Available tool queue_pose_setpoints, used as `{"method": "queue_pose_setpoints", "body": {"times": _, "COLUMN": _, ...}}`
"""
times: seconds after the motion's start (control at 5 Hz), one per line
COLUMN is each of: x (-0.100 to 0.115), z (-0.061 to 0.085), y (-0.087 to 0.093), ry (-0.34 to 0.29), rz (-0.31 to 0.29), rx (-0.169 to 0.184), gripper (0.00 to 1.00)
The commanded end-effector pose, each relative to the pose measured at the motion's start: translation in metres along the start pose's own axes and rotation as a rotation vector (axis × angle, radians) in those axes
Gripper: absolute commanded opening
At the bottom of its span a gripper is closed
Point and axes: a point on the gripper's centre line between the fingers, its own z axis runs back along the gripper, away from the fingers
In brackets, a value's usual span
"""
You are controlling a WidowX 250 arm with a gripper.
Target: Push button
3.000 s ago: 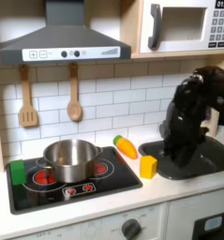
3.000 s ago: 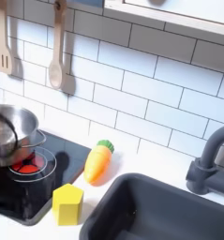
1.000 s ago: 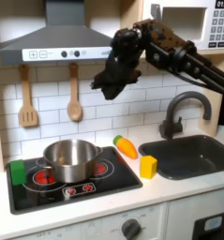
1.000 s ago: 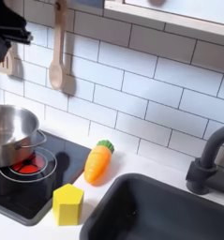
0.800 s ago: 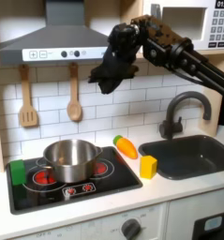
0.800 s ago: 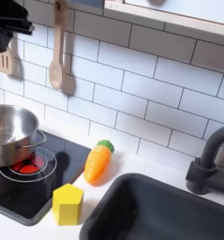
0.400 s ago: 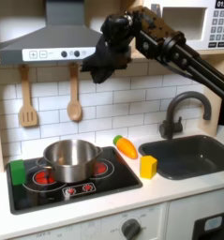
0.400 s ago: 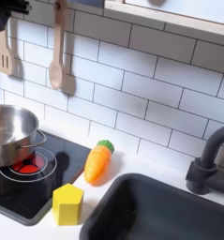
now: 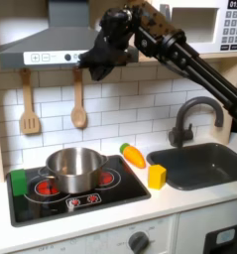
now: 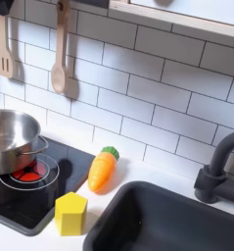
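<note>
Up at the grey range hood [image 9: 53, 45], the black end effector [image 9: 90, 62] hangs in the air short of the row of small round buttons [image 9: 65, 57] on the front strip; whether it is spread or pinched, I cannot tell. Below, a shiny steel pot [image 9: 73, 169] stands on the glossy black stovetop [image 9: 118, 190], with a carrot [image 10: 103, 169] and a yellow block [image 10: 70, 213] on the white tabletop [image 9: 189, 206].

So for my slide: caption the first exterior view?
WidowX gripper in the air in front of the range hood, above a pot on the toy stove.
</note>
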Motion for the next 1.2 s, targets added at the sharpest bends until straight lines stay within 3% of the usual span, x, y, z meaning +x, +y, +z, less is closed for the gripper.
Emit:
{"method": "queue_pose_setpoints", "body": {"times": 0.0, "x": 0.016, "z": -0.007, "y": 0.006, "ry": -0.023, "rz": 0.004, "rx": 0.022, "gripper": 0.0}}
{"method": "queue_pose_setpoints", "body": {"times": 0.6, "x": 0.028, "z": -0.014, "y": 0.009, "ry": -0.048, "rz": 0.003, "rx": 0.028, "gripper": 0.0}}
{"method": "queue_pose_setpoints", "body": {"times": 1.0, "x": 0.033, "z": -0.019, "y": 0.003, "ry": -0.049, "rz": -0.029, "rx": 0.011, "gripper": 0.0}}
